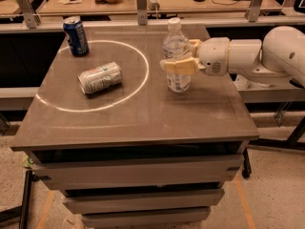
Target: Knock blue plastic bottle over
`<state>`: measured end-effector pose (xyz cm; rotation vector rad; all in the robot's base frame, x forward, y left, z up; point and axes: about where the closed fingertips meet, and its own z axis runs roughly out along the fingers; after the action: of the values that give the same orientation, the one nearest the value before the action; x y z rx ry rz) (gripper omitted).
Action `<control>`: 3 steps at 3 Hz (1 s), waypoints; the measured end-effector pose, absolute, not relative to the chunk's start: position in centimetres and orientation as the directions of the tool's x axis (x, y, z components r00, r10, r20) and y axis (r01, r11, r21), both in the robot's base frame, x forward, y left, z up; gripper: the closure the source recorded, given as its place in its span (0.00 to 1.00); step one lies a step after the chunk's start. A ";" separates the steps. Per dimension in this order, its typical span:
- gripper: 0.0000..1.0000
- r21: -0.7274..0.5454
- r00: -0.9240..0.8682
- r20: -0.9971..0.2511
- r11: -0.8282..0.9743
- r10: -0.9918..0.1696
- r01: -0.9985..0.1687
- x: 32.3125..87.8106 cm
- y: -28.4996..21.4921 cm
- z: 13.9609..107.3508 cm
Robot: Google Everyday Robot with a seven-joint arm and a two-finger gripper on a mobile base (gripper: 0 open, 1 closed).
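The blue plastic bottle (174, 43) is clear with a white cap and a white label. It stands upright on the grey table (143, 113), right of the white circle. My gripper (178, 54) reaches in from the right at the bottle's mid-height. One cream finger (180, 66) lies across the front of the bottle and the other shows just behind it, so the jaws stand apart with the bottle between them. The white arm (248, 56) extends off to the right.
A silver-green can (100, 77) lies on its side inside the white circle (143, 75). A dark blue soda can (76, 36) stands upright at the far left. Desks with clutter stand behind the table, whose right edge is near the arm.
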<state>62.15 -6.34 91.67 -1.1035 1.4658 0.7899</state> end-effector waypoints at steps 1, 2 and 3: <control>0.86 -0.156 0.042 -0.947 0.343 -0.318 -0.926 62.8 -6.3 93.3; 1.00 -0.260 0.088 -0.868 0.298 -0.488 -0.919 63.3 -6.0 95.9; 1.00 -0.334 0.120 -0.745 0.212 -0.656 -0.919 63.6 -5.8 97.5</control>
<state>63.64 -5.75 97.51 -1.5173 1.6088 0.3764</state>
